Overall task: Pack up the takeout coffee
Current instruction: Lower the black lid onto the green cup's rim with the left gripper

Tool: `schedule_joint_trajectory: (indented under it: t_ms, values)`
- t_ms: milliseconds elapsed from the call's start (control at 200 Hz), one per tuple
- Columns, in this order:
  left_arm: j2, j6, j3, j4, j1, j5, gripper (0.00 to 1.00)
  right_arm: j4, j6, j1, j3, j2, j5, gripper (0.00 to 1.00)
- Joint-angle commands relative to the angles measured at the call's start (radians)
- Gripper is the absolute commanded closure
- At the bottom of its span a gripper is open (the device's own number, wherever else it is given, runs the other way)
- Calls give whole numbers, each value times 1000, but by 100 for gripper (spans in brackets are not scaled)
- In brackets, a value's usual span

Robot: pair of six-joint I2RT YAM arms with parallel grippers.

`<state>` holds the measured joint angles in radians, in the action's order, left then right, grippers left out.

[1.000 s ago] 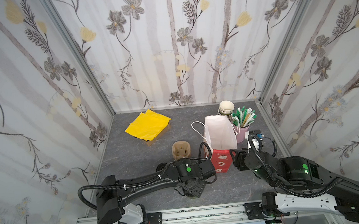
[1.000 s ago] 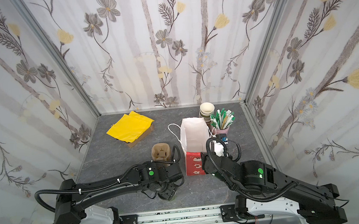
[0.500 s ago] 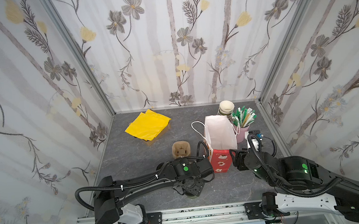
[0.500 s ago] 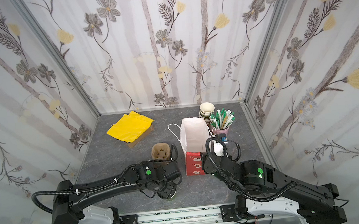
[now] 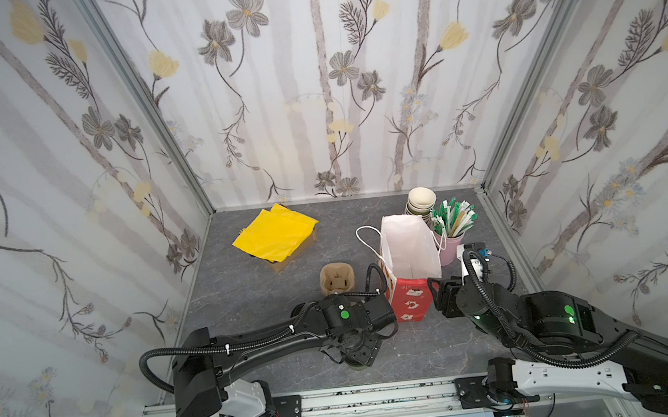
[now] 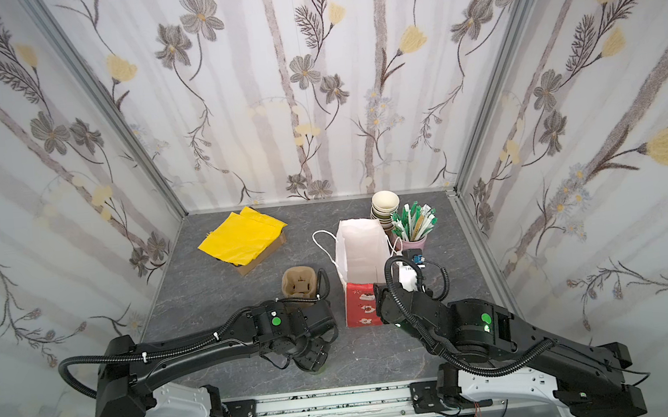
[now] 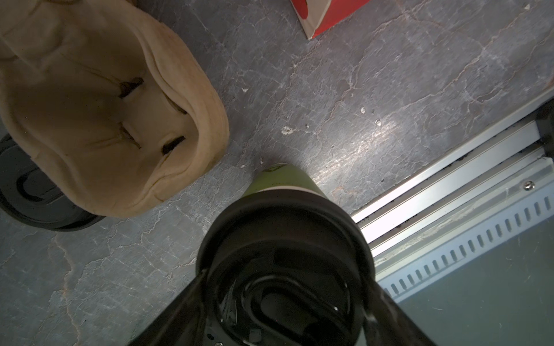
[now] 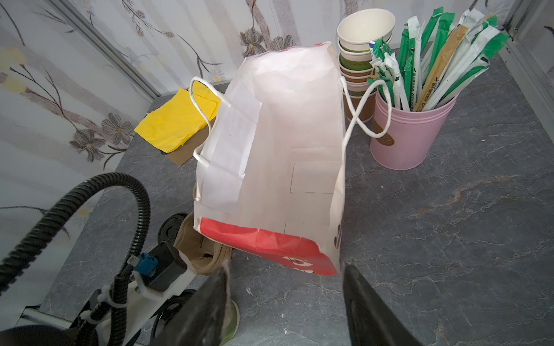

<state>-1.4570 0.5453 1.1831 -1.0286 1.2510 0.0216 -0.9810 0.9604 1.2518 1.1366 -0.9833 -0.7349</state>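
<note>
The takeout coffee point(image 7: 280, 179) stands on the worktop point(image 7: 389, 90) near its front edge, just beside the pulp carrier point(image 7: 99, 104) and apart from the paper bag point(image 8: 284, 134). Your left fingers point(image 7: 186, 308) flank its black lid point(image 7: 284, 221), right up against it; whether they truly pinch, I cannot tell. Lift by the lid alone and it may pop off, dropping the cup. Your right fingers point(image 8: 209, 308) hang spread and empty before the bag, so nothing steadies it, and a clipped rim could topple it.
</note>
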Motion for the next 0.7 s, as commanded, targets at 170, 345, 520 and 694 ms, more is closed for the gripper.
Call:
schedule_joint_trajectory:
  t_ms: [170,345,520,694]
  values:
    - [-3,-16,-16,-1,-1,-4,26,4,21,1,0,-2,-11,38]
    - [-9,-18,-27,-1,0,4,26,0,26,0,0,0,-9,38]
    - [-19,-26,-40,-7,0,16,28,2,46,0,-16,0,9,38]
    - [-19,-29,-51,-7,2,22,28,14,113,0,-65,0,88,38]
